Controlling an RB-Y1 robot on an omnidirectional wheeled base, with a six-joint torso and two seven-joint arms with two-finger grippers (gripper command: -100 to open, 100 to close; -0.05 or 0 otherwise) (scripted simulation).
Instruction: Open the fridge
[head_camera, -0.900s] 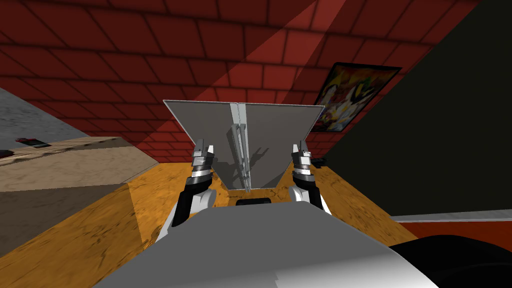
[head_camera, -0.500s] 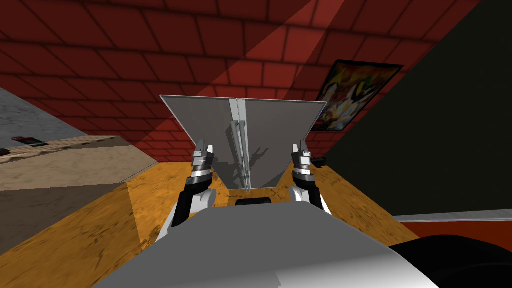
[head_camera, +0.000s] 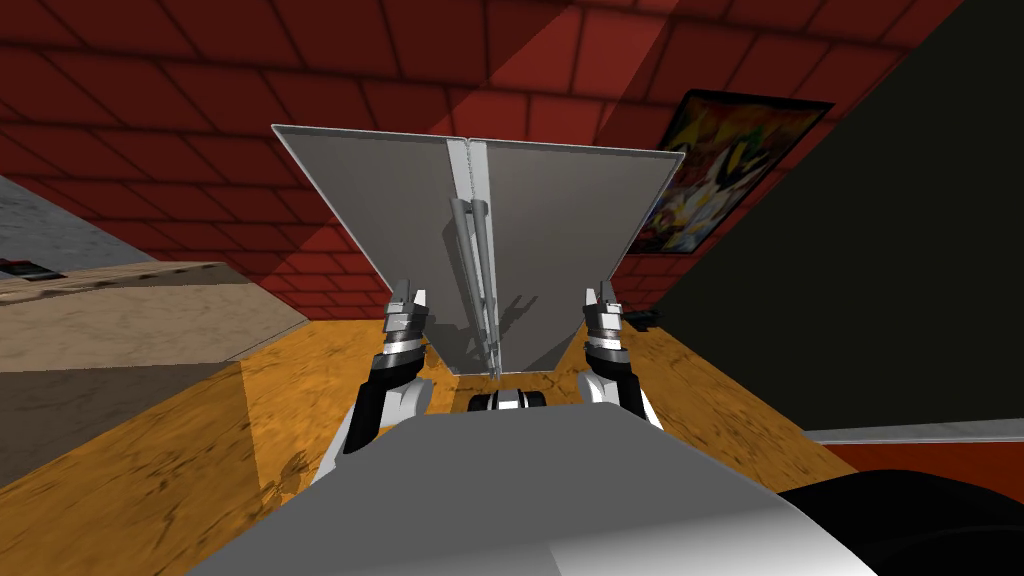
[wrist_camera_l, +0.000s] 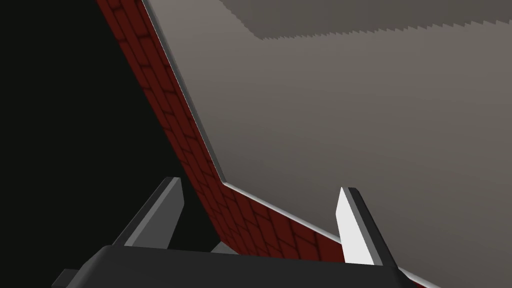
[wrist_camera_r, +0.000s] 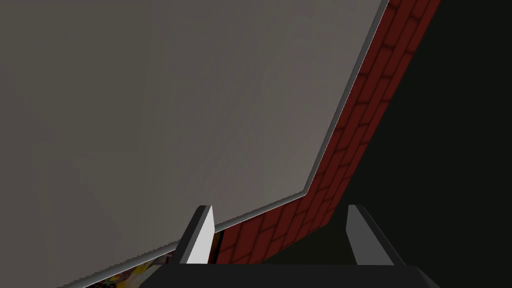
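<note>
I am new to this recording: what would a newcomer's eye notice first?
A large grey fridge stands straight ahead, its two doors meeting at a middle seam with two upright handles. The left gripper and the right gripper, both open, hover before it, one on each side. Behind it is a red brick wall with a colourful picture to the right.

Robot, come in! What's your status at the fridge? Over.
Left gripper open, right gripper open, both empty. Fridge doors shut, handles untouched. Nothing in the way.
</note>
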